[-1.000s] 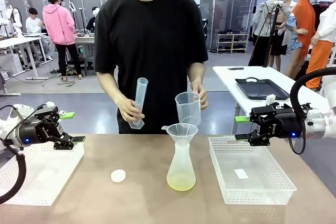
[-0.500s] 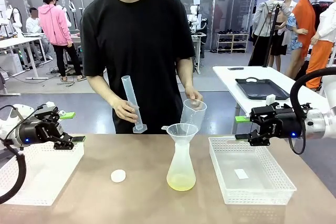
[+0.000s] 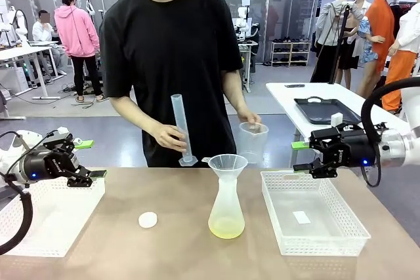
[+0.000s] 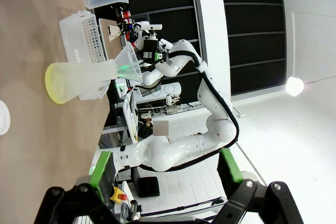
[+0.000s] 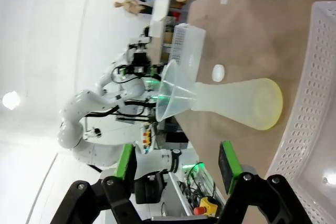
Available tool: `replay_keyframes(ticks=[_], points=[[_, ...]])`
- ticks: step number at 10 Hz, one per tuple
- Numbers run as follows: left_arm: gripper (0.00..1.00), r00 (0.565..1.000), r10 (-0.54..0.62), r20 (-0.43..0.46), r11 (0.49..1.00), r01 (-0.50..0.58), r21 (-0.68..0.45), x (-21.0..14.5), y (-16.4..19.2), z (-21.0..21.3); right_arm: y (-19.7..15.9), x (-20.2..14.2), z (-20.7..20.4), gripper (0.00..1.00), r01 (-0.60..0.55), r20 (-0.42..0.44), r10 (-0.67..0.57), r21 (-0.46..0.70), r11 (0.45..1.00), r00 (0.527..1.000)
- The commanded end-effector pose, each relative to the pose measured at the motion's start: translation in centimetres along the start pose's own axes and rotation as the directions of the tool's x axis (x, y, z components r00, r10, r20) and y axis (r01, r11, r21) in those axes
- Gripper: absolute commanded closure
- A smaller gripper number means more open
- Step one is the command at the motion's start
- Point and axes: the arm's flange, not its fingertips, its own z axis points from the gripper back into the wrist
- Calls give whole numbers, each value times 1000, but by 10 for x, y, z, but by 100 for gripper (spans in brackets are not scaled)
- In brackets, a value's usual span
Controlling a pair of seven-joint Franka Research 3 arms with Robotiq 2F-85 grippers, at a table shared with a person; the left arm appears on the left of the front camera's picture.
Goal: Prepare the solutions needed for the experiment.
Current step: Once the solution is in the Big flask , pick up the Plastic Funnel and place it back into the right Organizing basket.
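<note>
Nearest the camera, in the middle of the brown tabletop (image 3: 164, 257), a translucent plastic conical flask (image 3: 226, 202) stands upright. A shallow layer of pale yellow-green liquid (image 3: 226, 229) lies in its bottom and a clear plastic funnel (image 3: 228, 162) sits in its neck. A small white round cap (image 3: 147, 220) lies on the table to the flask's left. A white perforated plastic basket (image 3: 39, 231) sits at the left side and a second perforated white basket (image 3: 328, 244) at the right. Over the far edge of each basket hovers a gripper: the left gripper (image 3: 92, 159) has its fingers spread wide with nothing between them, and the right gripper (image 3: 300, 157) has its fingers parted, also empty. Both point level and inward at the flask, whose long axis is vertical, so the liquid lies inward of and below either pair of fingers, well apart from both; the right gripper looks the nearer. At the far side a person holds a tall clear graduated cylinder (image 3: 180, 126) nearly upright in one hand (image 3: 169, 139), and with the other hand (image 3: 250, 117) grips a clear plastic beaker (image 3: 252, 143) by its rim. The beaker hangs just beyond the funnel, between it and the right gripper and touching neither. If labware is to be passed over, the right fingers seem best placed, needing only a short inward reach.
</note>
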Motion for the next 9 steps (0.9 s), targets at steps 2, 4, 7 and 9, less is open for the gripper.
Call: replay_keyframes(ticks=[2,4,7,9], points=[[0,1000,-6,10,1000,6,-9,1,-1,-1,34,6,-17,20,65,27,-60,-220,973,998],[0,1000,-6,10,1000,6,-9,1,-1,-1,24,5,-9,20,11,19,-9,-138,990,1000],[0,1000,-6,10,1000,6,-9,1,-1,-1,24,5,-9,20,11,19,-9,-138,990,1000],[0,1000,-6,10,1000,6,-9,1,-1,-1,40,-4,-20,20,-85,-26,83,-59,995,996]])
